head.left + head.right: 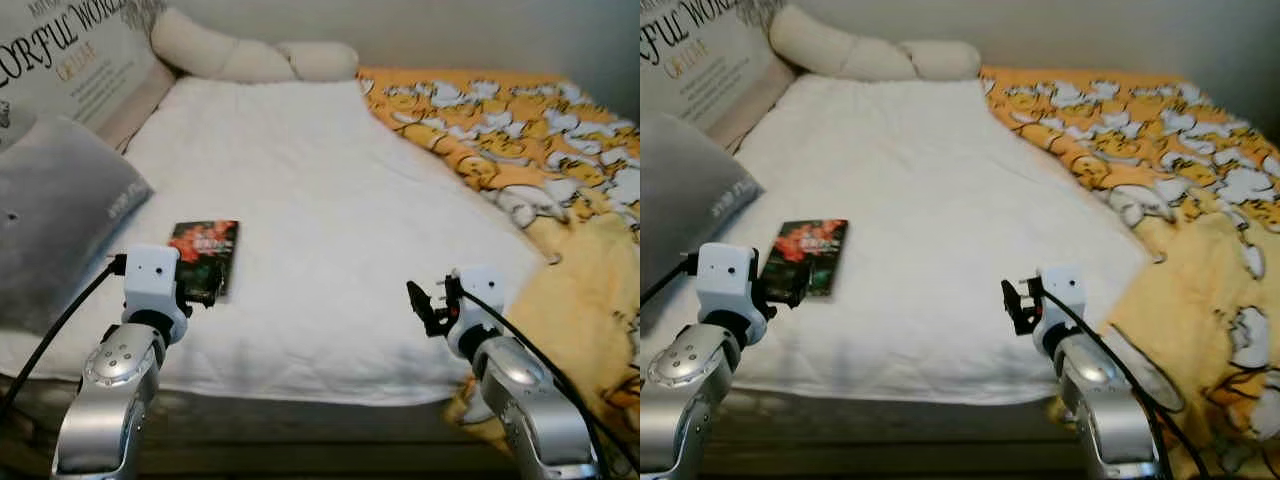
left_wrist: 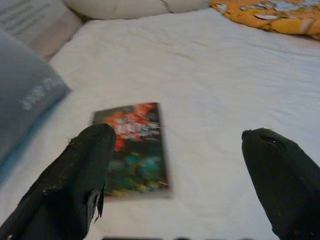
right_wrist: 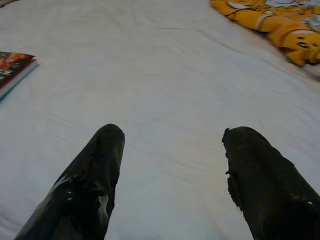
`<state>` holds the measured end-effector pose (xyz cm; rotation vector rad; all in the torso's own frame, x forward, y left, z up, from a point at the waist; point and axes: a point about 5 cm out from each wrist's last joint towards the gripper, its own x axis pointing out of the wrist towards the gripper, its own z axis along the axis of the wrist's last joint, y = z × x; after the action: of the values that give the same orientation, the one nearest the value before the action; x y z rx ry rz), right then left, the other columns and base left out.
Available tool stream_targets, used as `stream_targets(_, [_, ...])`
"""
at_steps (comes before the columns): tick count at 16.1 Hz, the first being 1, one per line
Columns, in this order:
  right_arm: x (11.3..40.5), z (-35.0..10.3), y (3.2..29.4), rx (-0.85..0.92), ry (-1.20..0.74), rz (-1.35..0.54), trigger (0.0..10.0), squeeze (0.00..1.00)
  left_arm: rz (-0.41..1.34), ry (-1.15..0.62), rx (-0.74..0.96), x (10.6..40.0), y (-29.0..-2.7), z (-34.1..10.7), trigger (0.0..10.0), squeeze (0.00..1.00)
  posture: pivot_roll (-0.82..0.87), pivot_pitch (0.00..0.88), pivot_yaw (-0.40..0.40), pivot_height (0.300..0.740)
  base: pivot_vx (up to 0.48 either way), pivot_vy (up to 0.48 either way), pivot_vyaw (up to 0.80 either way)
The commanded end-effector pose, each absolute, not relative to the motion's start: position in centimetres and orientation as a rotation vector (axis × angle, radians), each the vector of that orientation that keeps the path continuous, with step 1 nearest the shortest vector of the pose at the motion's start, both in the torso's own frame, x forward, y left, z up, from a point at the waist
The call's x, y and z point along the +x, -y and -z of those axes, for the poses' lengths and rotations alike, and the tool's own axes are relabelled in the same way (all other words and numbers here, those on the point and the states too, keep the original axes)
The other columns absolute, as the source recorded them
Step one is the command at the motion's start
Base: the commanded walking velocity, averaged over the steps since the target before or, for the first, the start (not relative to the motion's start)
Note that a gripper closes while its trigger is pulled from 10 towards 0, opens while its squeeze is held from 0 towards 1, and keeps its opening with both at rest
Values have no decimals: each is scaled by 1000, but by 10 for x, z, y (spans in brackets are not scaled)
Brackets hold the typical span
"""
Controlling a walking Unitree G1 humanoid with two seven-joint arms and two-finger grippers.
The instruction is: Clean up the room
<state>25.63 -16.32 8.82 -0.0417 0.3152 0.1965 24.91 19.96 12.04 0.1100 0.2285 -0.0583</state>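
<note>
A dark book (image 1: 207, 256) with a red and green cover lies flat on the white bed sheet (image 1: 330, 230), near the bed's left front. My left gripper (image 1: 205, 288) hovers just at the book's near edge, open, with nothing between its fingers (image 2: 80, 175); the book (image 2: 134, 147) lies ahead between them. My right gripper (image 1: 428, 305) is open over bare sheet near the bed's front right, and its wrist view catches the book's corner (image 3: 12, 70) far off to the side.
A grey pillow (image 1: 55, 215) and a printed cushion (image 1: 70, 55) lie at the left, a cream braided cushion (image 1: 250, 55) at the head. An orange patterned blanket (image 1: 540, 160) covers the bed's right side and hangs over the front corner.
</note>
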Motion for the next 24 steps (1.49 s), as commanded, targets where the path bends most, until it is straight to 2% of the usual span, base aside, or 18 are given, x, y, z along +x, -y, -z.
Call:
stream_targets(1, [258,-89,169,-41,-325,-181,10000,0,78,-220,110,252,-194,-122,10000,1000,30,0,-5,740,0,-300,0])
stream_targets(7, [259,-90,164,-28,-344,-211,10000,0,80,-169,99,256,-195,-128,10000,1000,26,0,-7,740,0,-47,0])
stream_targets(11, [261,-92,163,-30,-345,-212,10000,0,96,-171,85,255,-193,-127,10000,1000,24,0,-8,740,289,0,-738])
stream_targets(23, [262,-92,162,-59,-345,-232,10000,0,113,-169,108,256,-192,-128,10000,1000,37,0,-9,740,329,0,0])
stream_targets(24, [259,-91,163,-55,-377,-234,10000,0,154,-178,122,254,-189,-129,10000,1000,37,0,-9,740,0,0,0])
